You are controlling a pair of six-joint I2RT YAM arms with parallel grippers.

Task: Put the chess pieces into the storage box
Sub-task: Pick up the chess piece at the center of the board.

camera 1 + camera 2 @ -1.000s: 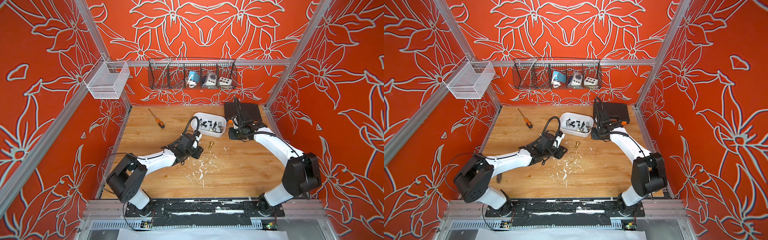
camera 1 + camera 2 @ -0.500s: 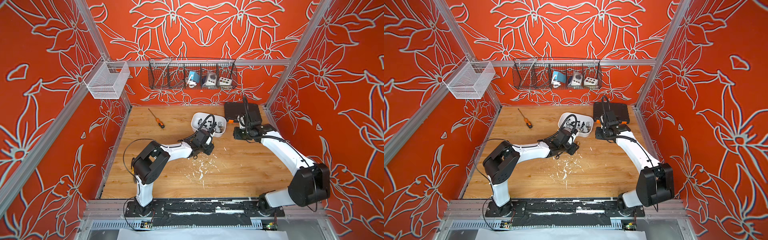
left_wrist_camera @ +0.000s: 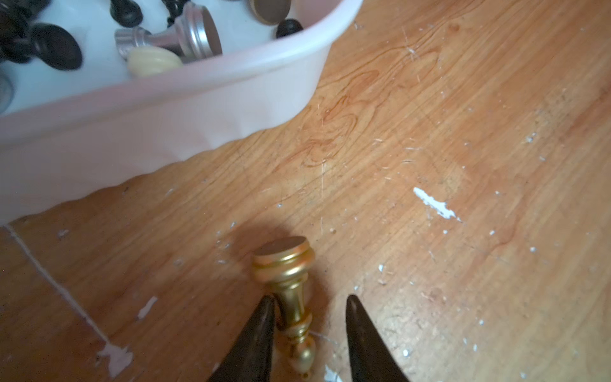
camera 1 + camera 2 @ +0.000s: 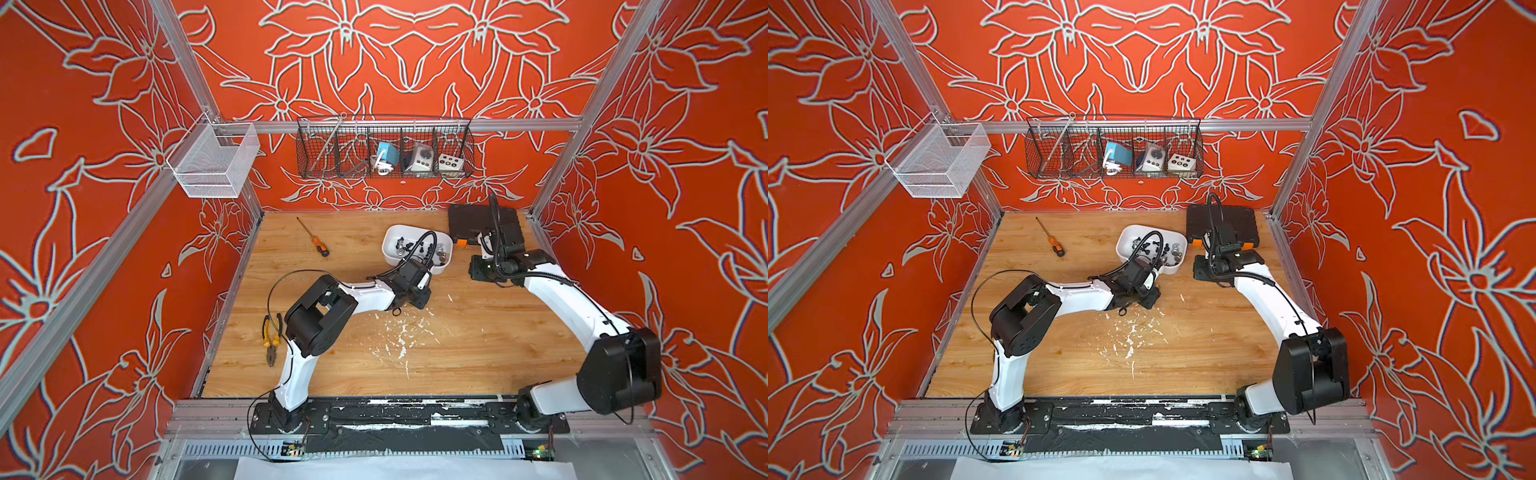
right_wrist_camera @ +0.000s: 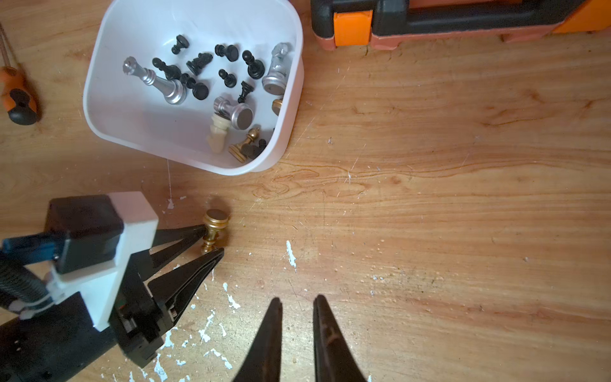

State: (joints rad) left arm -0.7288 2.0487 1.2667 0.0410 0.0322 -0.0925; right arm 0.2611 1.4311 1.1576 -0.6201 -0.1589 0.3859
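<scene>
Closure is the step in hand: the left fingers [image 3: 258, 340] straddle the gold chess piece [image 3: 291, 284] lying on the counter [image 3: 429, 148]. They are partly open, one touching its stem, its mate apart, with nothing gripped yet. Squeeze on the narrow stem, I judge, not the rounded head, or it may squirt out. Then lift it over the near wall of the storage box [image 3: 132, 132] just beside. The right fingers [image 5: 269, 340] hover nearly closed, empty.
</scene>
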